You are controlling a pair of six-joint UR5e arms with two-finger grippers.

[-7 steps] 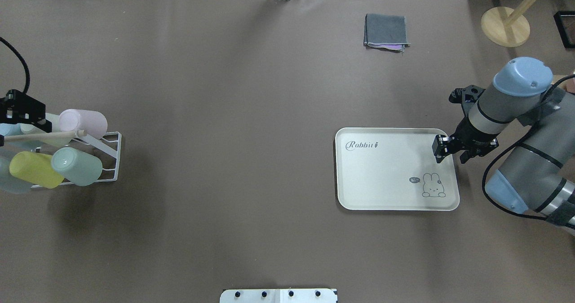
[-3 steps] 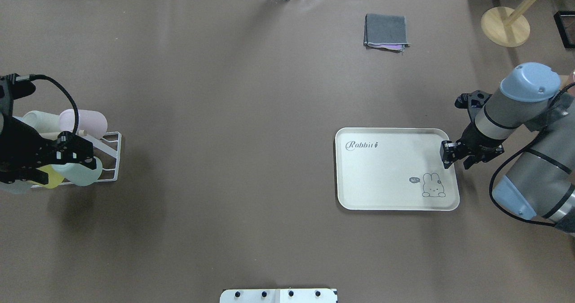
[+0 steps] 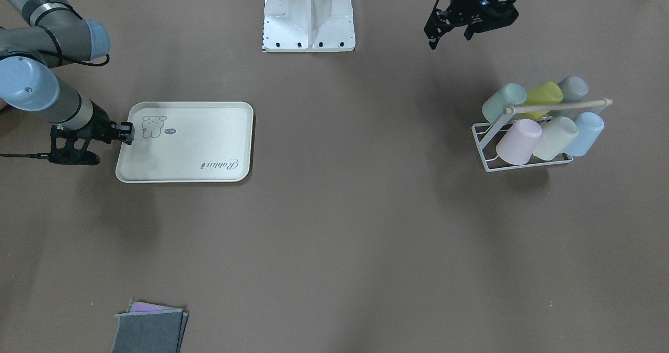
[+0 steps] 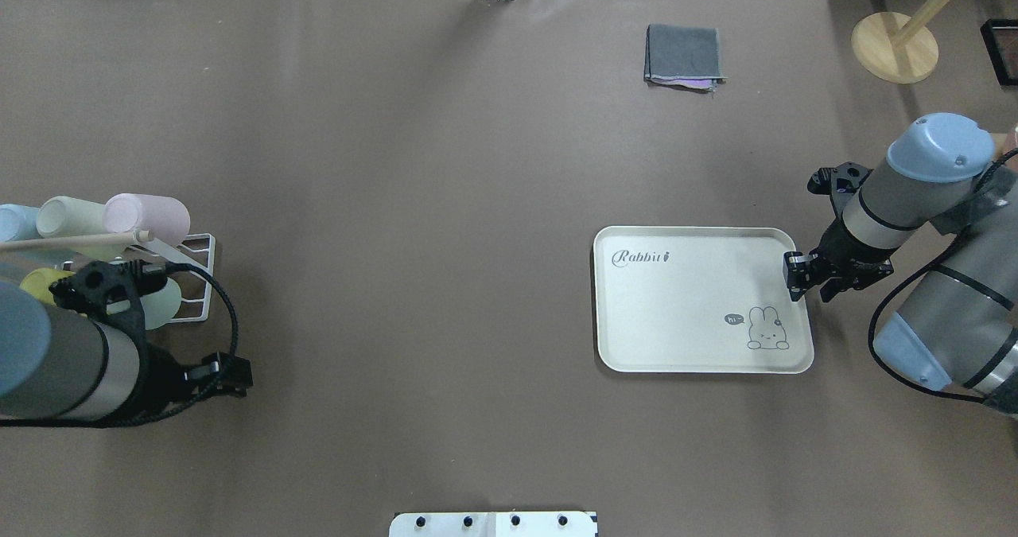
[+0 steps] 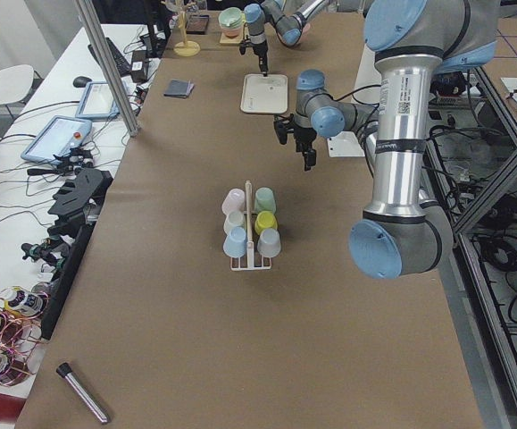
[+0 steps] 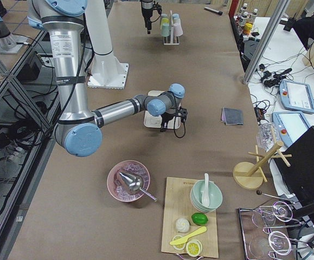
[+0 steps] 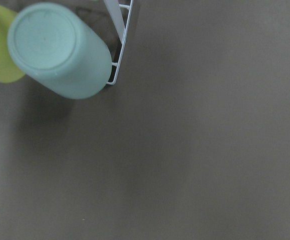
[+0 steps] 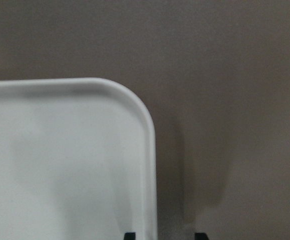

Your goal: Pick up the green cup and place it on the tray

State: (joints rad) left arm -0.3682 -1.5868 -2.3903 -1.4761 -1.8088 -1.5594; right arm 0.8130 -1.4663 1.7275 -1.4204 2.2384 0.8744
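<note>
Cups [image 3: 517, 141], six, lean on one rack [image 3: 486, 162] at left, the green cup [image 3: 503, 102] in its near row. My left gripper [image 3: 452, 31] is wide open; my right gripper [image 4: 797, 276], narrowly parted, straddles the rim of the one tray [image 4: 684, 314].

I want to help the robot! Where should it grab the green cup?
Probably around the green cup's round sides, close to its flat bottom, coming from above on the robot's side of the rack. It leans mouth-down with the bottom poking up, and only the yellow cup sits beside it.
</note>
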